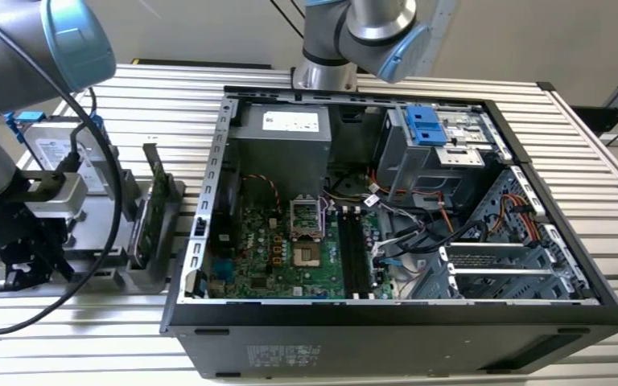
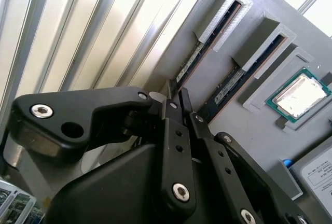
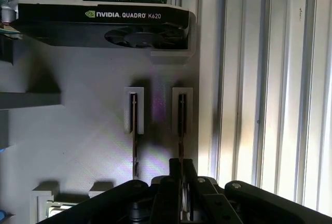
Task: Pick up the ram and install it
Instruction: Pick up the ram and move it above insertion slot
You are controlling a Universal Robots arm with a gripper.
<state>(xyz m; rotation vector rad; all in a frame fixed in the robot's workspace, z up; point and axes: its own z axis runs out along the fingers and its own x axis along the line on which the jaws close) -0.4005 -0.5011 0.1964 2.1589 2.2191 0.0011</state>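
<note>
Over at the exterior view's left, beside the open computer case [image 1: 395,338], the claw [image 1: 14,277] hangs low over a gray holder [image 1: 100,241] on the slatted table [image 1: 610,169]. In both wrist views the ram stick [image 3: 181,123] [image 2: 194,60] stands on edge in its slot in the holder [image 3: 78,130], one end running in between the fingertips of the claw [image 3: 181,164] [image 2: 177,95]. The claw is drawn nearly together, pinching that end. A second stick [image 3: 134,130] [image 2: 233,81] sits in the neighbouring slot, just beside and untouched. A graphics card [image 3: 104,24] stands farther along the holder.
</note>
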